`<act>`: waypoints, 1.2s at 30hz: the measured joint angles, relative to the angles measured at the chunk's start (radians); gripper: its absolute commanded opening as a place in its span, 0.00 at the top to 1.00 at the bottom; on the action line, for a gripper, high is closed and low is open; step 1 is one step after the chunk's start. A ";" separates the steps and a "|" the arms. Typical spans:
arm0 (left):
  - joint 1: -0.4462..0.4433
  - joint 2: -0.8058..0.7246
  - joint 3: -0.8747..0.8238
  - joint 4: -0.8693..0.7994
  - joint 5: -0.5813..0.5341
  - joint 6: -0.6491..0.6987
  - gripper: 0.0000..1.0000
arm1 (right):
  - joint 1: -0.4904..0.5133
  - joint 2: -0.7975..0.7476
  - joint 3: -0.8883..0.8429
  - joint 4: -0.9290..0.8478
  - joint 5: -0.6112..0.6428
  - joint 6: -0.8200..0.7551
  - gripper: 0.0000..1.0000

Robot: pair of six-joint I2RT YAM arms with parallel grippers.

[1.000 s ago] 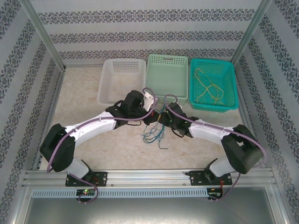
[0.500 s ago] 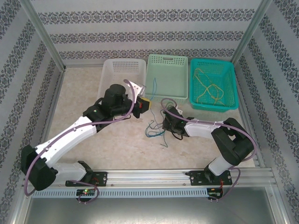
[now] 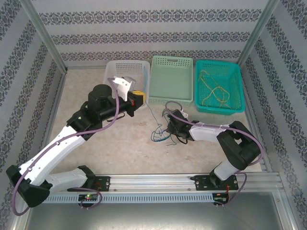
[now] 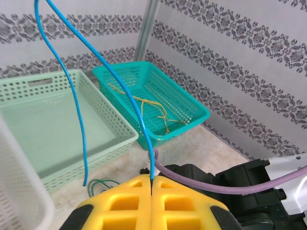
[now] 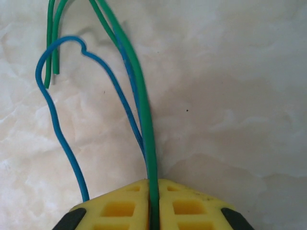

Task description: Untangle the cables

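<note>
Near the middle of the bench, the right gripper (image 3: 169, 126) sits low over a loose tangle of cables (image 3: 158, 135). From above the strands blur together, but the right wrist view sorts them. Its yellow pads (image 5: 192, 201) are pressed together on a green cable (image 5: 147, 115), and a blue strand (image 5: 56, 129) loops over the marbled top just beside it. Farther back and leftward, the left gripper (image 3: 139, 99) is held off the bench, jaws closed on a blue cable (image 4: 139, 112) that runs as a thin line down to the tangle. Its wrist view looks over the right arm (image 4: 268, 184) and purple hose (image 4: 201, 179) to the far edge. There stand a white basket (image 3: 111, 76), a pale green basket (image 3: 172, 61) and a teal basket (image 3: 237, 88) holding yellow cables (image 3: 214, 91).
</note>
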 measured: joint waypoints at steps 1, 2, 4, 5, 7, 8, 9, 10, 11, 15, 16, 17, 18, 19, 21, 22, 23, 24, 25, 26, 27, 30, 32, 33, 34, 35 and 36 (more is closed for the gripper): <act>0.001 -0.015 0.008 -0.017 -0.013 0.008 1.00 | 0.000 0.000 -0.001 0.002 0.001 0.007 0.91; 0.001 -0.028 0.017 -0.033 -0.023 0.014 1.00 | -0.002 0.000 -0.002 0.003 0.001 0.015 0.93; 0.001 -0.056 0.034 -0.064 -0.042 0.027 1.00 | -0.010 0.000 -0.002 0.006 0.001 0.034 0.94; 0.001 -0.072 0.041 -0.078 -0.053 0.034 1.00 | -0.018 0.000 -0.002 0.008 0.000 0.043 0.94; 0.001 -0.100 0.047 -0.104 -0.074 0.045 1.00 | -0.032 -0.001 -0.004 0.009 0.000 0.066 0.95; 0.001 -0.116 0.048 -0.121 -0.087 0.052 1.00 | -0.039 -0.002 -0.005 0.009 0.000 0.078 0.95; 0.001 -0.127 0.050 -0.136 -0.098 0.059 1.00 | -0.044 -0.003 -0.006 0.009 0.000 0.087 0.95; 0.001 -0.139 0.055 -0.159 -0.112 0.067 1.00 | -0.050 -0.005 -0.007 0.008 0.001 0.097 0.96; 0.001 -0.150 0.060 -0.179 -0.128 0.076 1.00 | -0.056 -0.008 -0.009 0.008 0.000 0.111 0.97; 0.001 -0.177 0.078 -0.243 -0.171 0.102 1.00 | -0.079 -0.023 -0.019 0.013 -0.008 0.152 0.90; 0.001 -0.182 0.080 -0.253 -0.177 0.107 1.00 | -0.084 -0.026 -0.024 0.020 -0.013 0.163 0.89; 0.001 -0.186 0.080 -0.261 -0.180 0.110 1.00 | -0.089 -0.028 -0.029 0.026 -0.022 0.172 0.88; 0.001 -0.188 0.080 -0.264 -0.182 0.111 1.00 | -0.092 -0.028 -0.033 0.033 -0.034 0.183 0.88; 0.001 -0.188 0.080 -0.268 -0.182 0.111 1.00 | -0.098 -0.028 -0.037 0.037 -0.046 0.193 0.88; 0.001 -0.189 0.078 -0.264 -0.171 0.110 1.00 | -0.103 -0.028 -0.040 0.044 -0.069 0.218 0.91; 0.002 -0.192 0.071 -0.252 -0.157 0.110 1.00 | -0.106 -0.029 -0.043 0.052 -0.079 0.233 0.94; 0.003 -0.196 0.059 -0.236 -0.140 0.110 1.00 | -0.109 -0.033 -0.050 0.066 -0.091 0.251 0.95; 0.004 -0.202 0.043 -0.218 -0.125 0.110 1.00 | -0.113 -0.040 -0.061 0.081 -0.100 0.267 0.97; 0.006 -0.211 0.020 -0.198 -0.114 0.110 1.00 | -0.119 -0.050 -0.079 0.101 -0.112 0.288 0.99; 0.007 -0.219 -0.002 -0.183 -0.103 0.110 1.00 | -0.127 -0.062 -0.100 0.123 -0.123 0.307 1.00; 0.007 -0.227 -0.023 -0.171 -0.096 0.110 1.00 | -0.137 -0.072 -0.119 0.142 -0.136 0.327 1.00; 0.007 -0.261 -0.092 -0.134 -0.060 0.109 1.00 | -0.170 -0.108 -0.174 0.203 -0.174 0.388 1.00; 0.008 -0.291 -0.140 -0.107 -0.019 0.105 1.00 | -0.184 -0.135 -0.193 0.209 -0.183 0.424 1.00; 0.007 -0.302 -0.158 -0.092 0.001 0.097 1.00 | -0.185 -0.148 -0.194 0.203 -0.183 0.433 1.00; 0.007 -0.312 -0.178 -0.069 0.024 0.086 1.00 | -0.186 -0.165 -0.194 0.199 -0.182 0.446 1.00; 0.007 -0.316 -0.196 -0.043 0.045 0.072 0.99 | -0.185 -0.183 -0.193 0.195 -0.178 0.455 1.00; 0.007 -0.316 -0.211 -0.018 0.062 0.057 0.99 | -0.182 -0.199 -0.190 0.190 -0.174 0.460 0.99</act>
